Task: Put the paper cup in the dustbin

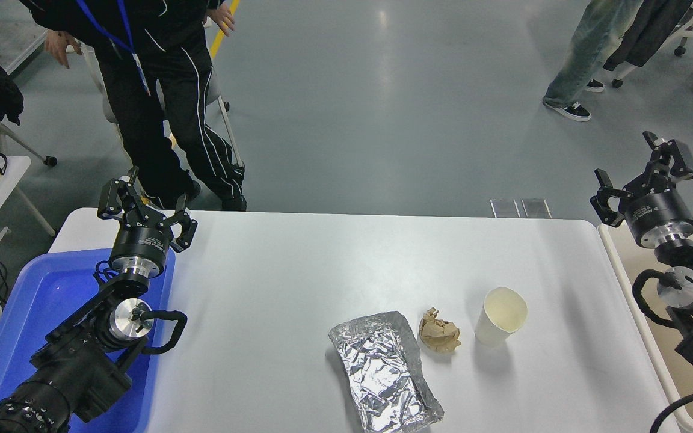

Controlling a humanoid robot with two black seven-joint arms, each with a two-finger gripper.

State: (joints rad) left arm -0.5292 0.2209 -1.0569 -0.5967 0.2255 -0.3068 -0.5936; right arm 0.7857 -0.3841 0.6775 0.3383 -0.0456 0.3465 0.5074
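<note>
With the right end effector [641, 171] spread empty at 3 o'clock, squeezing the thin cup [500, 316] risks crushing it or tipping it short of the bin [635, 300].

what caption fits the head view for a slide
Paper cup upright on the table, dustbin at right, both grippers open and empty.

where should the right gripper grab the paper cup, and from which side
Probably by the side wall, a little below the rim. The paper cup stands upright and open on the table, with the paper ball close on its left, so the freer approach is from the right, where the open right gripper hangs above the dustbin. Squeeze gently: the thin wall still looks undented.
</note>
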